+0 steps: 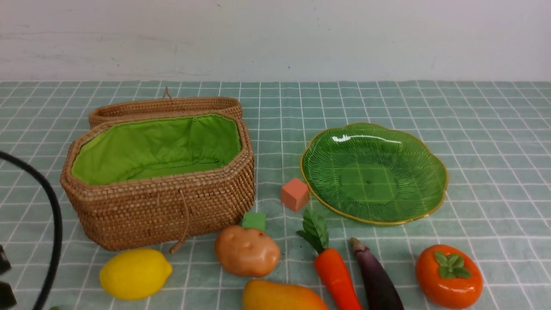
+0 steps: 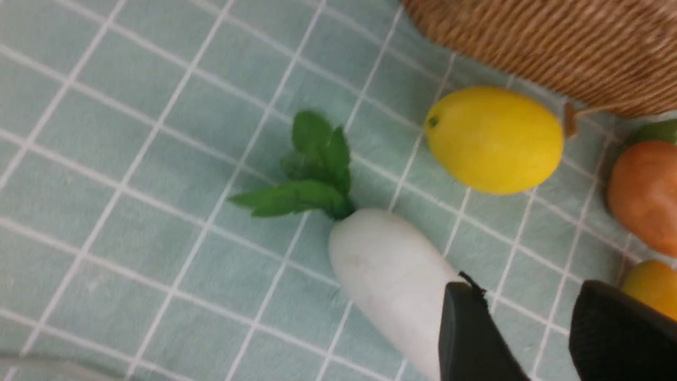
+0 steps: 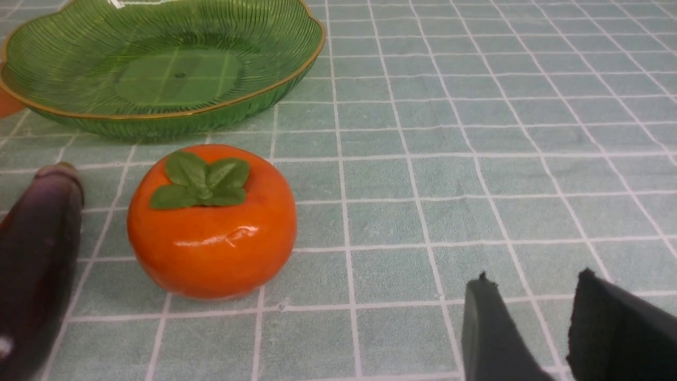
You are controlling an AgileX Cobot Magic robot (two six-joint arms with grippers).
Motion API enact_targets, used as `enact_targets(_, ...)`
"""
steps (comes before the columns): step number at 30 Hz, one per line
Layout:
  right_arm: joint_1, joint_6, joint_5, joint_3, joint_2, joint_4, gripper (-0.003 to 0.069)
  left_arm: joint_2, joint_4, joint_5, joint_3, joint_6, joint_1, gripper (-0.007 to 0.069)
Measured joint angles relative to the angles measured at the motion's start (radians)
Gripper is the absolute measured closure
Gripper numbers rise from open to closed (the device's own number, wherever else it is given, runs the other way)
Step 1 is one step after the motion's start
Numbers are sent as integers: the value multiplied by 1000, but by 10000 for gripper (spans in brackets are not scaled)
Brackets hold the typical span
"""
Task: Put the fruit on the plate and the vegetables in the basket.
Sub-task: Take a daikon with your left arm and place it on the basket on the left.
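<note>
The open wicker basket [image 1: 159,206] stands on the left and the green glass plate [image 1: 374,172] on the right, both empty. Along the front lie the lemon [image 1: 134,273], potato [image 1: 246,251], mango [image 1: 282,297], carrot [image 1: 335,271], eggplant [image 1: 376,280] and persimmon [image 1: 449,275]. In the left wrist view my left gripper [image 2: 523,296] is open and empty; one finger overlaps the white radish [image 2: 391,280], with the lemon [image 2: 494,140] beyond it. In the right wrist view my right gripper [image 3: 534,286] is open and empty, beside the persimmon [image 3: 211,222] and apart from it.
The basket lid [image 1: 163,107] lies behind the basket. A salmon cube [image 1: 295,194] sits by the plate's rim and a green cube [image 1: 254,220] behind the potato. A black cable [image 1: 54,224] curves at the far left. The checked cloth covers the table.
</note>
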Motion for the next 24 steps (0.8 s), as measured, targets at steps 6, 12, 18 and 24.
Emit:
enact_targets(6, 0, 0, 0, 0, 0, 0, 417, 0, -50, -71, 115, -8, 0, 144)
enact_targets(12, 0, 0, 0, 0, 0, 0, 417, 53, -127, -79, 117, 136, -75, -29)
enact_targets(18, 0, 0, 0, 0, 0, 0, 417, 242, -136, -65, 117, 82, -130, -35)
enact_targets(24, 0, 0, 0, 0, 0, 0, 417, 449, -126, -250, 117, 0, -129, 2)
